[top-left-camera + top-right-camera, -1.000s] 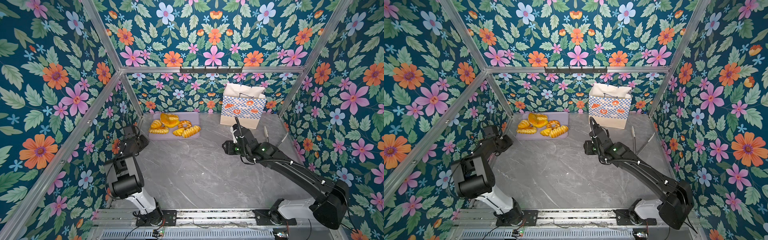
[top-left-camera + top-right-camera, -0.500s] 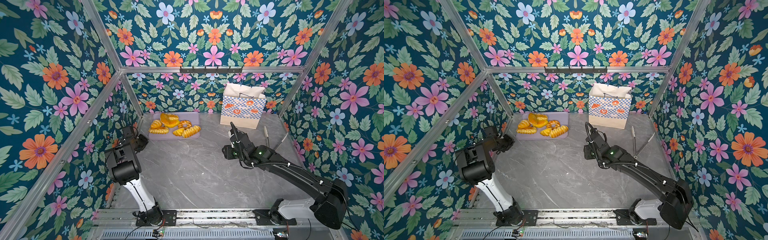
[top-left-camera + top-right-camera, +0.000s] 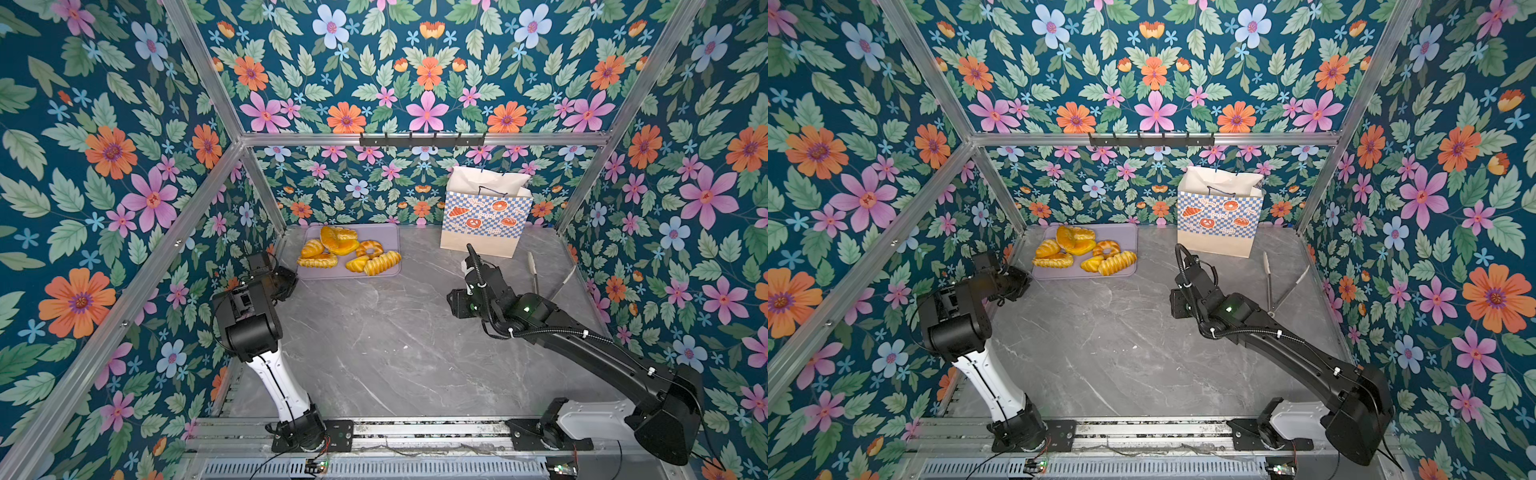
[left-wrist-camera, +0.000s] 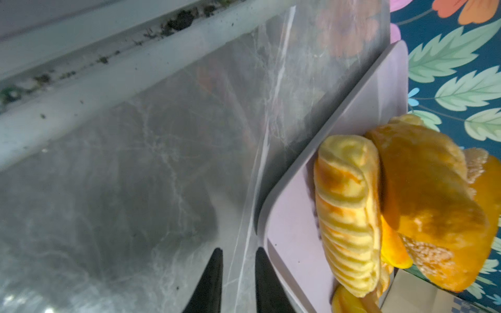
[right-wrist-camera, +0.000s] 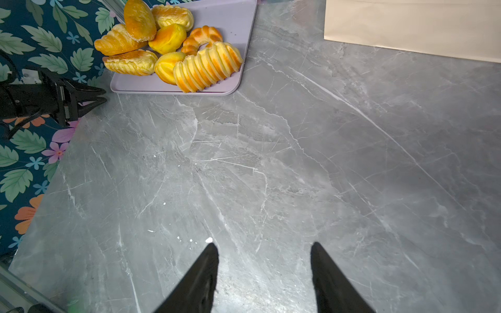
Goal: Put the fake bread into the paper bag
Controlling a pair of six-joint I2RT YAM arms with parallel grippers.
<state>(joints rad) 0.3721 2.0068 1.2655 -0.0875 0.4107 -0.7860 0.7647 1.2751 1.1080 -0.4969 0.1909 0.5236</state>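
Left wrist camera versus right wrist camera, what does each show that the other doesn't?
Only the left wrist view: a pale ledge flecked with dark specks. Only the right wrist view: the right gripper, open, and the ring-shaped pastry. Both: the grey table, the lilac tray, the fake bread, the left gripper with jaws slightly apart, and part of the paper bag.

Work enclosure. Grey, white-veined marble tabletop [image 5: 298, 162] lies beneath the right gripper [image 5: 263, 244]. Walls [image 3: 428, 70] of dark teal floral paper, with pink, orange and blue blooms, stand beyond it and to either side. Aluminium frame bars [image 3: 291, 139] and a black hook rail [image 3: 422, 140] run above it. Lighting is even.
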